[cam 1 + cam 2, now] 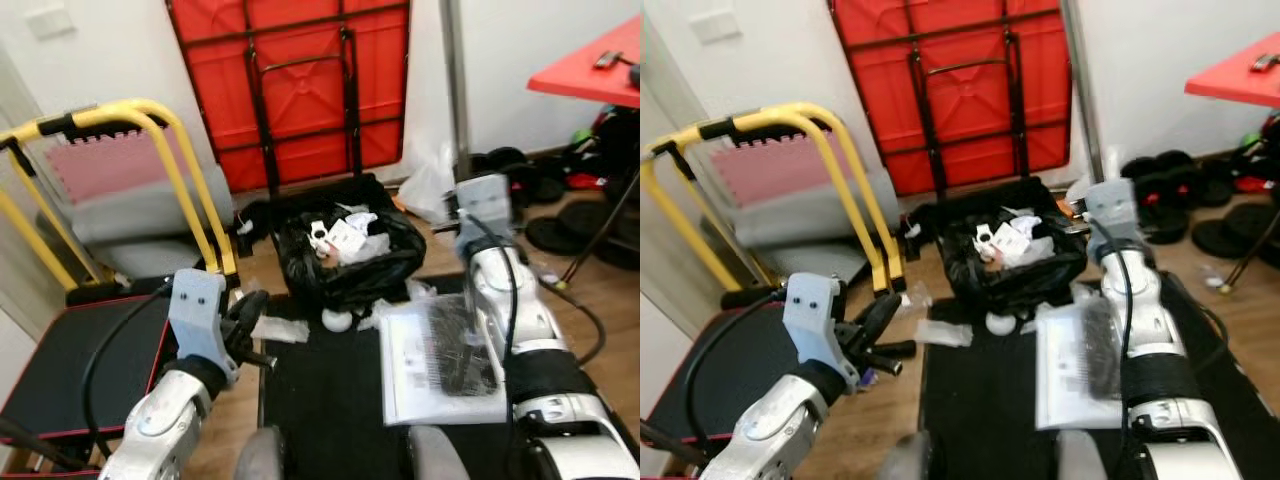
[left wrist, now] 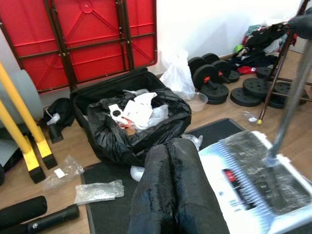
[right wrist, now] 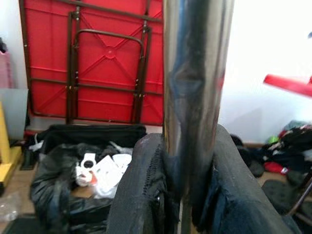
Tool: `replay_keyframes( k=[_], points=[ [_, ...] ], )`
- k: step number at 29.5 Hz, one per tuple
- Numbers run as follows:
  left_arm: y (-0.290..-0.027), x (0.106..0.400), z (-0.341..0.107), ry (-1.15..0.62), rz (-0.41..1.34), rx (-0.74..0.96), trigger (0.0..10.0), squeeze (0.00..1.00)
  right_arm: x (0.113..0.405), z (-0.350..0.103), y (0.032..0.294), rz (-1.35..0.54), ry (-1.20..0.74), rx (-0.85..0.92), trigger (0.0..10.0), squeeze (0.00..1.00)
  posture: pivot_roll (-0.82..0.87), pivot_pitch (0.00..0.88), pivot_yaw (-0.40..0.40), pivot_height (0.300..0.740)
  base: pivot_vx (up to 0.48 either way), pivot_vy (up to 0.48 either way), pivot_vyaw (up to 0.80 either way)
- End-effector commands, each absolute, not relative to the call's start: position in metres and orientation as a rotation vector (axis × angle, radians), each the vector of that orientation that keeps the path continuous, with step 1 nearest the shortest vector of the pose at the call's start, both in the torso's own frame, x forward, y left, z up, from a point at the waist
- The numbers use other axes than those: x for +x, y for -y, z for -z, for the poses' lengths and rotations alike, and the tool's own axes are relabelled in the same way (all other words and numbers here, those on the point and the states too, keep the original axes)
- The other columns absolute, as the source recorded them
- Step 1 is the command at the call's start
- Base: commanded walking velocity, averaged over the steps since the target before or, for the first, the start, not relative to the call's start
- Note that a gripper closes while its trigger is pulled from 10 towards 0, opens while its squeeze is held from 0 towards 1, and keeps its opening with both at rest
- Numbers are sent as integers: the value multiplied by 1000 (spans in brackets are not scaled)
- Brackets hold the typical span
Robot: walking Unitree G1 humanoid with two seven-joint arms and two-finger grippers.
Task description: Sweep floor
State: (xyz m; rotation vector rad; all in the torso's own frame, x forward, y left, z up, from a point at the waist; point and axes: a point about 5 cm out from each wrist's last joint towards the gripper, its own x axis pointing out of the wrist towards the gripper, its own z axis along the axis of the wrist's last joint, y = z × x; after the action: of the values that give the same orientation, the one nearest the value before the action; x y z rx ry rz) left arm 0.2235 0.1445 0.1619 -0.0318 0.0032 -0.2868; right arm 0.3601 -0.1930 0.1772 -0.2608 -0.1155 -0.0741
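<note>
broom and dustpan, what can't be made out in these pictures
- Broom pole: its top is cut off by the upper edge in the right wrist and eye views; the right gripper fingers cover part of it.
- Dustpan: its right side is hidden behind the right arm in the eye views.
- Trash bag: the small white scraps inside are too small to identify.
- Left gripper: its shut fingers hide the mat behind them.
</note>
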Motion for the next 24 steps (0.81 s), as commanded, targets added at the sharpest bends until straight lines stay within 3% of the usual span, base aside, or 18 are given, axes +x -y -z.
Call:
replay_keyframes(
  k=[1,9,14,24],
  points=[
    [-145,223,-162,-14,296,-12,10000,0,364,-206,192,77,245,-282,10000,0,-25,65,36,556,0,0,0],
    [-144,222,-162,-15,304,-4,10000,0,369,-216,198,116,313,-316,10000,0,-18,70,38,526,0,0,0],
    [-143,219,-162,-21,316,15,10000,0,376,-258,217,207,470,-279,10000,0,-11,78,41,496,0,0,0],
    [-142,215,-163,-30,349,42,10000,0,382,-284,228,285,558,-261,10000,0,14,90,54,451,0,0,0]
  ],
)
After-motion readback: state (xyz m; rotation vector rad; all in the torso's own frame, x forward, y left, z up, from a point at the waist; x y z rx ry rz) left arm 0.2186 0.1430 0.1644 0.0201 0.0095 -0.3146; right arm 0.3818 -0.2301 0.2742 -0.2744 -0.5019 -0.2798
